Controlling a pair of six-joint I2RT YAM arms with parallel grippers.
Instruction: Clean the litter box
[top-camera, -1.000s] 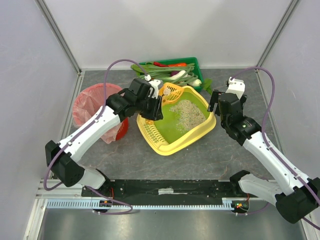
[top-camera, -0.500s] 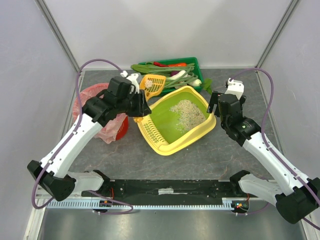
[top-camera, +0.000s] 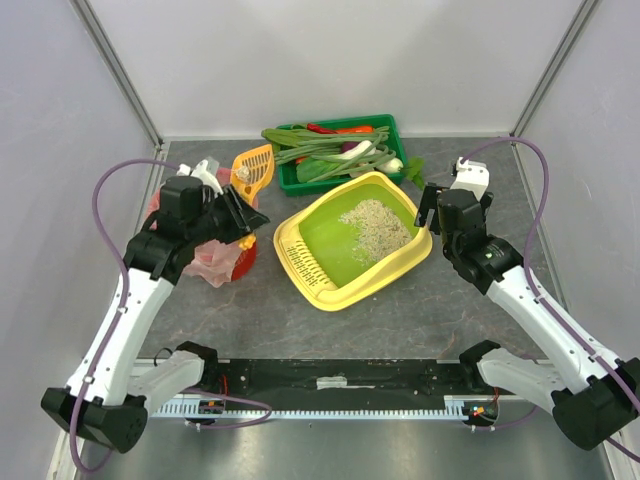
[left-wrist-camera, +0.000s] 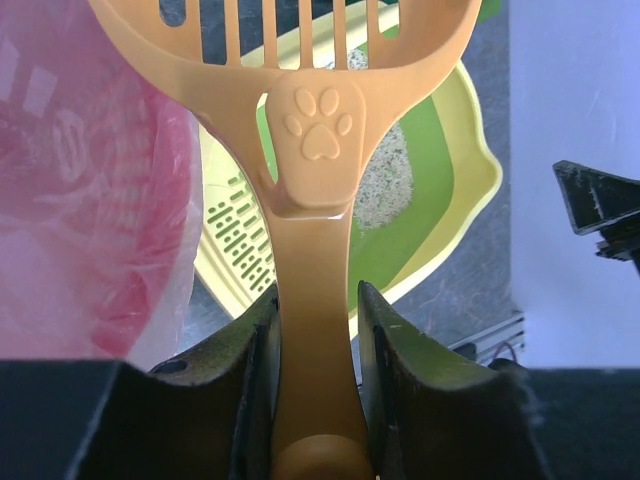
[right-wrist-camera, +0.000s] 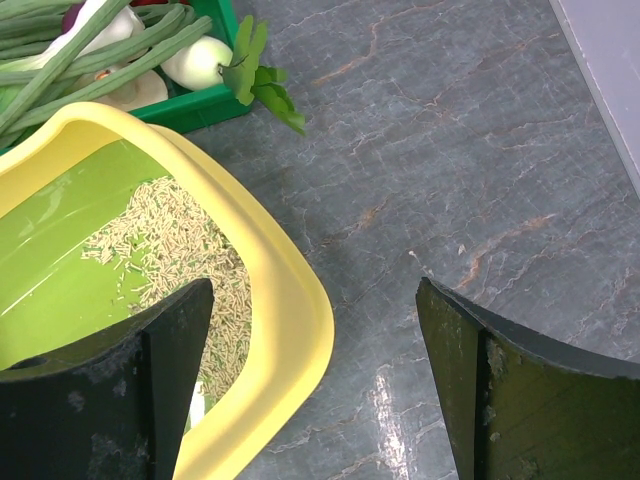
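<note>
The litter box (top-camera: 300, 262) has a yellow rim, a lime-green inside, a slotted ledge at its near-left end and pale litter (top-camera: 376, 226) at its far right end. My left gripper (top-camera: 238, 212) is shut on the handle of an orange slotted scoop (top-camera: 253, 166) with a small pale clump in it, held to the left of the box, by the red bin. In the left wrist view the scoop handle (left-wrist-camera: 312, 330) runs between my fingers. My right gripper (top-camera: 428, 212) is open, held in the air above the box's right corner.
A red bin with a pink bag (top-camera: 188, 192) stands left of the litter box, below the scoop. A dark green crate of vegetables (top-camera: 340, 147) stands behind the box. Grey walls close the table on three sides.
My left arm has swung left with the scoop, from over the litter box's far left end to over the red bin's edge. My right arm has stayed still.
</note>
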